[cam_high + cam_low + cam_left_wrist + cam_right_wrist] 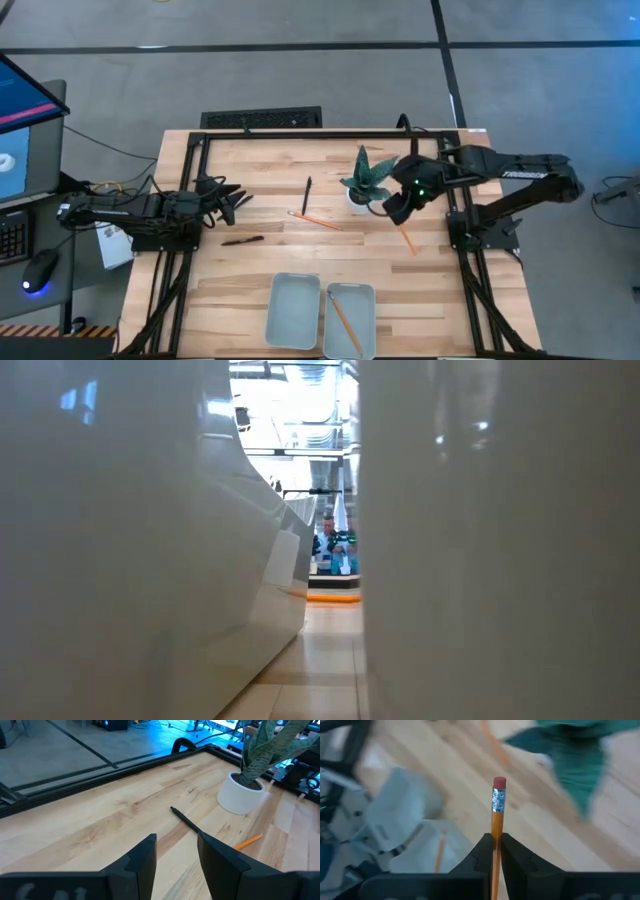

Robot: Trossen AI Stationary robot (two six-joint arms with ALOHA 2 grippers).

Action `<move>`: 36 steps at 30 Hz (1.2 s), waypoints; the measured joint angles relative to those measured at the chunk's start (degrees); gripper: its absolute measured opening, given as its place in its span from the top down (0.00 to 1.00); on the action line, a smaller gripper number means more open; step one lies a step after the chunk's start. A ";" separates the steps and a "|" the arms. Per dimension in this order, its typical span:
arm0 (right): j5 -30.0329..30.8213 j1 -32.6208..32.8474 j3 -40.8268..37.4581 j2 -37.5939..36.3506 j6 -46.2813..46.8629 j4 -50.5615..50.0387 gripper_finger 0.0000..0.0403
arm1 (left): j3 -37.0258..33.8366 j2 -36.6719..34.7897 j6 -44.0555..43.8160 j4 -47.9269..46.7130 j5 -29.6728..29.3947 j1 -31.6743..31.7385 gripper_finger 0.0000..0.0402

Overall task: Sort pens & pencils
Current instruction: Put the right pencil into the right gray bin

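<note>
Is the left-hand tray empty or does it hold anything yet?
Empty: the left tray shows bare grey floor, while the right tray holds one pencil.

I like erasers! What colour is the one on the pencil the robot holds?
Red, atop the orange wooden pencil pinched in the right gripper; clearest in the right wrist view.

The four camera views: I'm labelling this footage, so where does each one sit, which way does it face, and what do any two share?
High: overhead, straight down on table, both arms.
Low: table height, between two pale walls, facing the room; no arm visible.
Left wrist: past open left gripper toward a pen and plant pot.
Right wrist: right gripper shut on pencil, trays below.
Shared: the pot shows overhead and in the left wrist view.
</note>
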 joint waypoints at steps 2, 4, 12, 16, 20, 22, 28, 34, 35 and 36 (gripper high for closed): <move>0.00 1.87 0.00 0.40 0.07 3.12 0.88 | 0.00 0.01 -0.02 0.00 0.00 -0.01 0.67; 0.00 3.51 0.00 0.68 0.11 5.75 0.88 | 0.00 0.02 -0.02 0.00 0.00 0.00 0.67; 0.42 8.74 0.12 3.27 0.09 14.57 0.88 | 0.00 0.01 -0.48 -0.15 0.13 0.00 0.67; 0.48 10.49 0.00 6.46 0.69 16.79 0.88 | 0.00 0.00 -2.23 -1.89 0.18 -0.01 0.67; 0.63 12.10 0.07 9.67 1.38 21.04 0.88 | 0.00 0.00 -3.13 -3.46 1.31 -0.01 0.67; 0.64 12.99 -0.05 11.59 2.35 23.03 0.88 | 0.00 0.02 -3.14 -4.02 2.35 -0.02 0.67; 0.70 15.61 -0.02 17.12 5.75 33.54 0.88 | 0.00 0.00 -2.83 -4.60 6.35 -0.01 0.67; 1.74 17.80 -0.02 22.04 10.29 38.35 0.88 | 0.00 0.02 -2.19 -4.66 7.69 0.00 0.67; 1.87 18.28 0.00 22.94 11.35 38.95 0.88 | 0.00 0.02 -1.81 -4.66 7.69 0.00 0.67; 2.02 18.81 -0.01 23.82 12.38 38.99 0.88 | 0.00 0.02 -1.47 -4.66 7.75 -0.01 0.67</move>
